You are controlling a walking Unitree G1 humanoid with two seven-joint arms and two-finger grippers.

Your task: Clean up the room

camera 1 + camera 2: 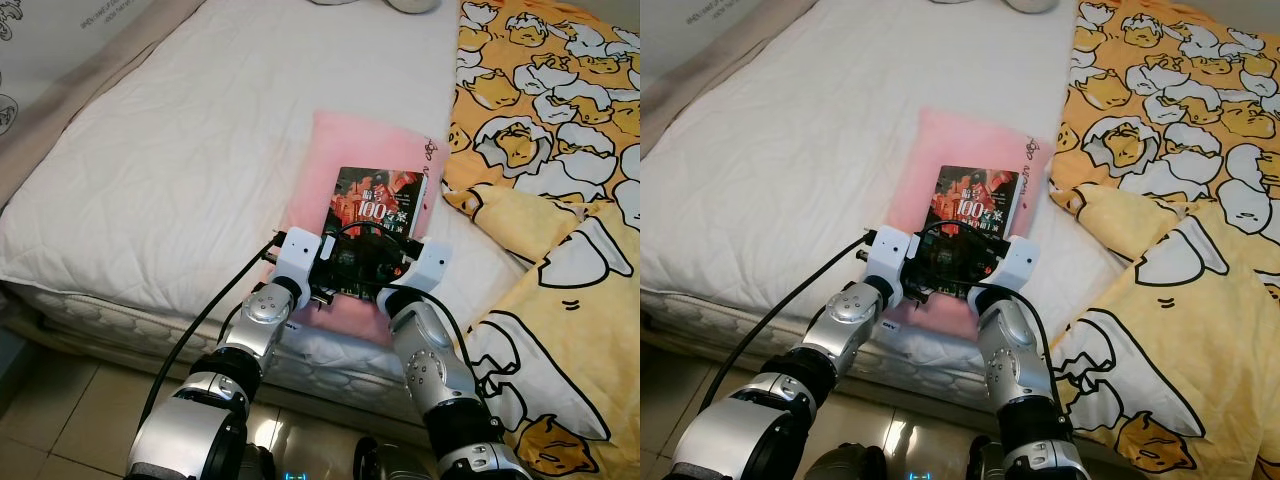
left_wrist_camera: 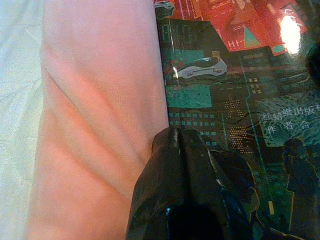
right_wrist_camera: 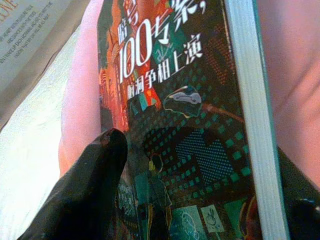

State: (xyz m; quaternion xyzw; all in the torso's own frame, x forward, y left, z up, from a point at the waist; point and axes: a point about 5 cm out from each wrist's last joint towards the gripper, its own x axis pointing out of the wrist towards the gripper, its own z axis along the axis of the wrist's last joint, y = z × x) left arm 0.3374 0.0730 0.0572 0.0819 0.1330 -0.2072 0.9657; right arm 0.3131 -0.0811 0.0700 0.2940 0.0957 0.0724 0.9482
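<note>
While both arms reach forward over the bed edge, the scene reads as follows:

Books: one book [image 1: 377, 205], dark cover with red and teal artwork and white characters including "100", lying flat on the pink pillow

Pillows: one pink pillow [image 1: 345, 150], flat on the white mattress, near the bed's front edge, just beside the yellow quilt

Mattress: one white quilted mattress [image 1: 170, 150], bare across its left part

Quilt: one yellow quilt [image 1: 560, 150] printed with egg cartoon figures, bunched on the robot's right side of the bed and hanging over the front edge

Grippers: two, meeting at the near end of the book

Left gripper [image 2: 175, 145]: at the book's near left edge, where cover meets pillow; its black fingers are pressed together with no gap between them, tips on the cover's edge; nothing seen between them

Right gripper [image 3: 200, 175]: fingers spread wide; one finger [image 3: 100, 165] lies on the cover side, the other sits past the page edge at the book's right side, so the book's near end lies between them; whether the fingers squeeze it cannot be told

Floor: tiled floor [image 1: 60, 400] below the bed front
</note>
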